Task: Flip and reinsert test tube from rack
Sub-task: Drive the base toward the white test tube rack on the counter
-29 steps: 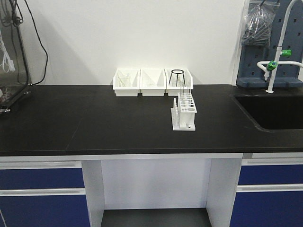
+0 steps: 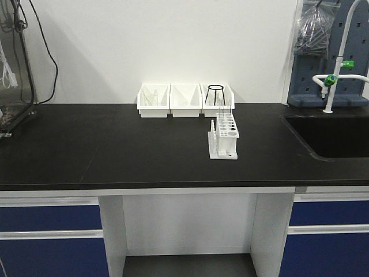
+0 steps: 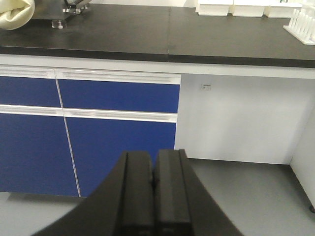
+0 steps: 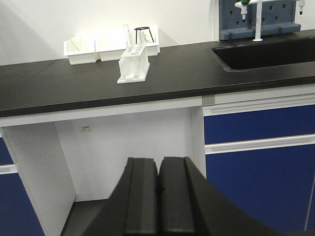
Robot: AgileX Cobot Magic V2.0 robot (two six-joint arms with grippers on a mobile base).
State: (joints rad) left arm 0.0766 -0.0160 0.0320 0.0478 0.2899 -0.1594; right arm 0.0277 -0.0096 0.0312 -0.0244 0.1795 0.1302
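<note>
The small white rack [image 2: 224, 136] stands on the black counter [image 2: 115, 150], right of centre, in front of the bins. A clear test tube [image 2: 219, 112] stands upright in its far end. The rack also shows in the right wrist view [image 4: 133, 65] and at the top right edge of the left wrist view [image 3: 302, 24]. My left gripper [image 3: 153, 169] is shut and empty, low in front of the blue drawers. My right gripper [image 4: 158, 172] is shut and empty, just above counter height before the knee space. Neither gripper shows in the front view.
Three white open-front bins [image 2: 185, 100] stand against the wall behind the rack; the right one holds a black wire stand [image 2: 216, 94]. A sink [image 2: 334, 135] with a white tap [image 2: 337, 72] is at the right. Dark equipment [image 2: 14, 69] sits at the left end.
Nothing on the counter has moved.
</note>
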